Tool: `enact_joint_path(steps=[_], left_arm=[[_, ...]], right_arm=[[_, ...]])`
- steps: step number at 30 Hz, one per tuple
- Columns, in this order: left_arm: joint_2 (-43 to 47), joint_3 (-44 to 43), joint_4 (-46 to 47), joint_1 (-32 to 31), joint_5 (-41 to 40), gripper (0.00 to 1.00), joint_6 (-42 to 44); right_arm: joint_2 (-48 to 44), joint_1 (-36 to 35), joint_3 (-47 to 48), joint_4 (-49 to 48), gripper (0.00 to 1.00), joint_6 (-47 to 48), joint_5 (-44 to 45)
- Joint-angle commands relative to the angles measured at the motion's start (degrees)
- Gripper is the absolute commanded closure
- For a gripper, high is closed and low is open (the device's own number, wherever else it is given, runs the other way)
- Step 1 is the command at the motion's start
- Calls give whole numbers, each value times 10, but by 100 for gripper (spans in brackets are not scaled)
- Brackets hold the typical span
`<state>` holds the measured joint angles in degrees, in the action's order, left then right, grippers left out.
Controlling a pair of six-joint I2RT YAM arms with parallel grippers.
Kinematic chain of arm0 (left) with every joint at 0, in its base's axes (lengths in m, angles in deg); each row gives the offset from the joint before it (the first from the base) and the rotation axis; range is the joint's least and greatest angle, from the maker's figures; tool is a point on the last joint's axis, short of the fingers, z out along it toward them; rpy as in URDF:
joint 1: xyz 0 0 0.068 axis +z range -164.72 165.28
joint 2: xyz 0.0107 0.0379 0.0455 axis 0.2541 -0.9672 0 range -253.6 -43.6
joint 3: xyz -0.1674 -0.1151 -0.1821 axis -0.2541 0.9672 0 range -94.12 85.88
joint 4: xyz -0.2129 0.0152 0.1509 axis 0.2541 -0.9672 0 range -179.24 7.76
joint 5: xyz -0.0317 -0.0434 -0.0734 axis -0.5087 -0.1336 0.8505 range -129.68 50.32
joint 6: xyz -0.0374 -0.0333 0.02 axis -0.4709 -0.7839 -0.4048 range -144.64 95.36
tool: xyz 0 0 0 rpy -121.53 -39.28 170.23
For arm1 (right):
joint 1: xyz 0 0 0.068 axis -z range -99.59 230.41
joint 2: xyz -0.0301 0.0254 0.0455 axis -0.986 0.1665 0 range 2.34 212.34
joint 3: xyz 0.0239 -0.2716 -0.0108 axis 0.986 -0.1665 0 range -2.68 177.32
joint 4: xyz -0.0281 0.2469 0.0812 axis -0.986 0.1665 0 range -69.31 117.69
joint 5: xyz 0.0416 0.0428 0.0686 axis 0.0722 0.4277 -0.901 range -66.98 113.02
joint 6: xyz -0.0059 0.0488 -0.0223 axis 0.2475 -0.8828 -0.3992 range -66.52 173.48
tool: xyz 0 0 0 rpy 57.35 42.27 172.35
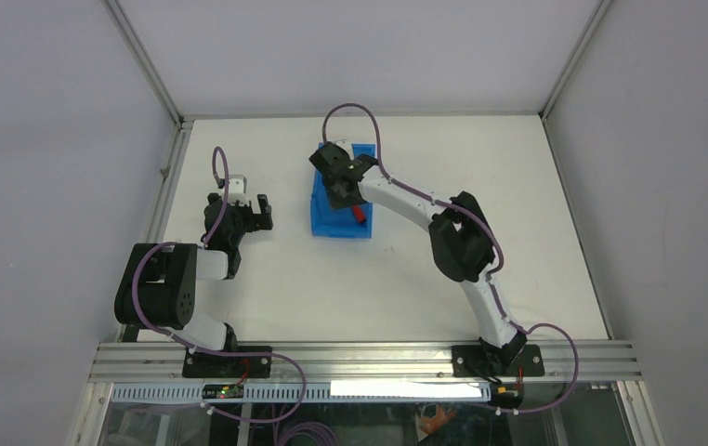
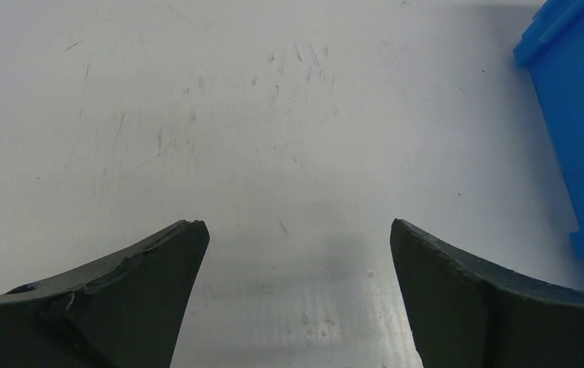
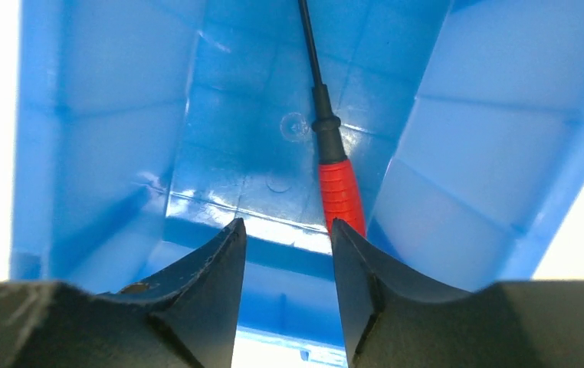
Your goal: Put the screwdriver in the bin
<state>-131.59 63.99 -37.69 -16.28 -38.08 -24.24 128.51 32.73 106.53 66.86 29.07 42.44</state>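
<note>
The blue bin [image 1: 324, 221] stands at the middle back of the table. The screwdriver [image 3: 339, 192], with its red handle and thin black shaft, lies on the bin's floor [image 3: 235, 138] at a slight slant. Its red handle also shows in the top view [image 1: 358, 216]. My right gripper [image 3: 287, 224] hangs over the bin's near end with its jaws apart and nothing between them; the handle lies just beyond the right fingertip. In the top view the right gripper [image 1: 339, 190] is above the bin. My left gripper [image 2: 296, 226] is wide open and empty over bare table, left of the bin [image 2: 580, 115].
The left gripper [image 1: 259, 212] sits about a hand's width left of the bin. The white table is walled at the back and sides by grey panels with metal rails [image 1: 169, 177]. An aluminium rail [image 1: 360, 358] carries both arm bases at the near edge.
</note>
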Motion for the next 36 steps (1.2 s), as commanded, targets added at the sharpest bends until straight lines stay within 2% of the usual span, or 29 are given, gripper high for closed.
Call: enact_joint_path(steps=[1,4,8,12,13,18,23,27,30,36], left_arm=[[16,0,16,-5,5,1,-11],[17,0,16,-5,5,1,-11],[16,0,16,-5,5,1,-11],[16,0,16,-5,5,1,-11],[16,0,16,-5,5,1,-11],[16,0,16,-5,4,1,-11],[16,0,16,-5,4,1,-11],[16,0,16,-5,5,1,-11],[16,0,16,-5,5,1,-11],[16,0,16,-5,5,1,-11]], right_arm=[[-71,1,52,-6,52,16,20],[-100,2,61,-9,42,31,24],[-146,13,50,6,24,49,29],[-202,50,3,24,4,58,22],[-219,61,-16,26,1,60,27],[-314,137,-119,32,1,71,50],[-406,243,-208,32,1,83,42],[-444,314,-239,37,1,89,54],[-460,343,-252,41,1,74,42],[-483,347,-291,19,1,74,13]])
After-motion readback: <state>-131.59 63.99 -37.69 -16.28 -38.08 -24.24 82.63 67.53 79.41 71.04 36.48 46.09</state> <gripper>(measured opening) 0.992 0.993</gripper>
